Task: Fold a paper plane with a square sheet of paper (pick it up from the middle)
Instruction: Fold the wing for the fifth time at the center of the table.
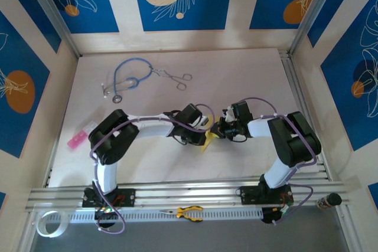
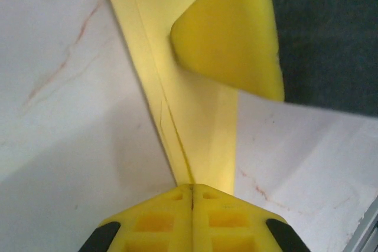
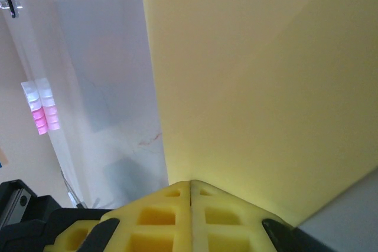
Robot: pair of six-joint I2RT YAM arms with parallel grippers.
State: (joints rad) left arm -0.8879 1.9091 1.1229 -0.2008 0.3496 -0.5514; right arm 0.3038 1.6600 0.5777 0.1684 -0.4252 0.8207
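Centre: paper plane (image 1: 208,141) between left claw (image 1: 205,133), right claw (image 1: 217,133); stethoscope (image 1: 127,78) behind; pliers (image 1: 189,212) in front.

Your top camera sits high up behind the two arms (image 1: 147,123) and looks down and forward over the whole table (image 1: 236,81) from well back, so everything's small in frame. Each wrist cam rides right behind its own fingers and looks out along them, so the left gripper (image 2: 192,188) and right gripper (image 3: 190,185) views are jammed up close against the yellow paper (image 2: 201,128). All three views share that paper, and the top and right wrist views also both catch the pink object (image 1: 77,140) by the table's left edge.
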